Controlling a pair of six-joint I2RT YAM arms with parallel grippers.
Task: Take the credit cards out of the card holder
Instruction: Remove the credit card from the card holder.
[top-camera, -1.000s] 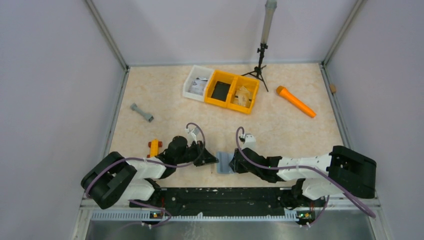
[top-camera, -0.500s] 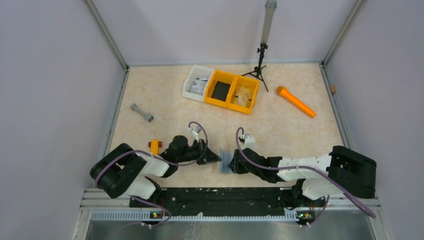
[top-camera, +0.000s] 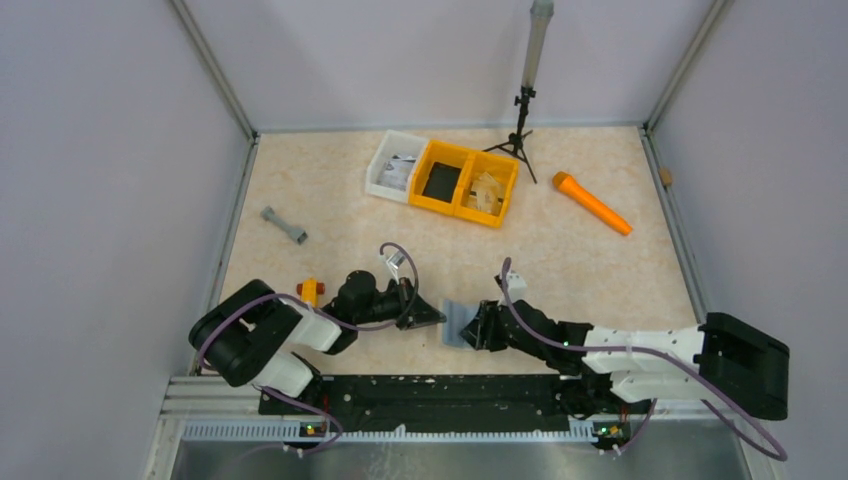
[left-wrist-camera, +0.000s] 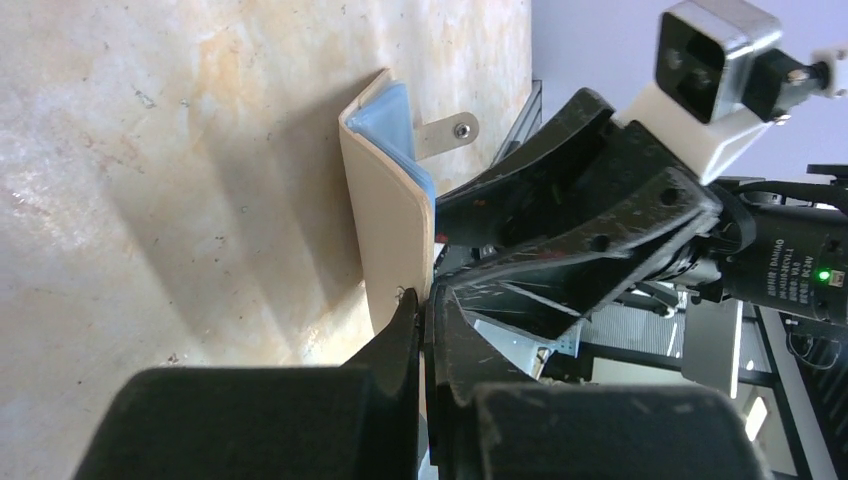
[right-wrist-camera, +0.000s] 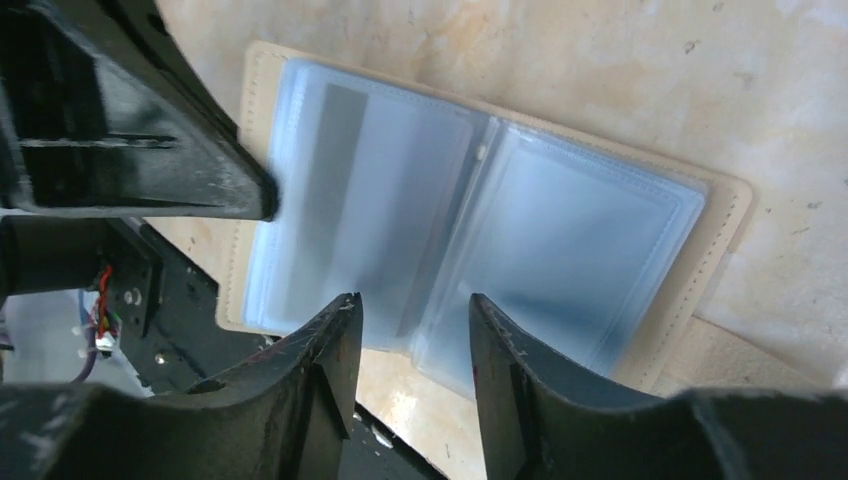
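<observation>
**At the near edge of the bench (top-camera: 330, 180), the holder (top-camera: 456, 322) is held open between the two tools**

At the far left a grey dumbbell-shaped piece (top-camera: 284, 225) is lying on the bench. Nearer the arms, a small yellow-orange block (top-camera: 308, 292) is sitting just beside the left arm. Toward the back a white bin (top-camera: 394, 165) is sitting with a yellow bin (top-camera: 464, 184) of two compartments touching its right side.

The left tool (left-wrist-camera: 422, 305) is reaching rightward with its fingers pressed together, pinching the edge of the holder's tan cover. The holder is held up off the bench, its tan face turned toward the left tool. It is spreading its clear blue-grey sleeves toward the right tool (right-wrist-camera: 412, 305). The sleeves are showing plainly, and they look empty.

The right tool is pointing leftward with its jaws standing apart, gripping nothing. Its fingers (right-wrist-camera: 325, 370) are framing the edge of the sleeves near the spine, and I cannot tell whether they are touching it.

Farther right a black tripod (top-camera: 519, 130) is standing at the back wall. An orange stick (top-camera: 593, 203) is lying well apart from the bins.
</observation>
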